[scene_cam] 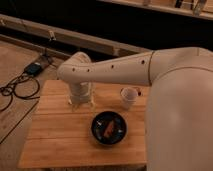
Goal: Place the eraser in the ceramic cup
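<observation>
The ceramic cup (129, 96), small and off-white, stands upright at the back right of the wooden table (60, 140). My gripper (80, 101) points down at the table's back left, well to the left of the cup, below the thick white arm (120, 70) that crosses the view. The wrist hides what lies under the gripper. I cannot pick out the eraser; it may be hidden by the arm.
A wide black bowl (109, 127) with orange-brown pieces in it sits in front of the cup, near the table's middle. My white body (180, 120) covers the table's right side. Cables and a small box (33, 68) lie on the floor at the left.
</observation>
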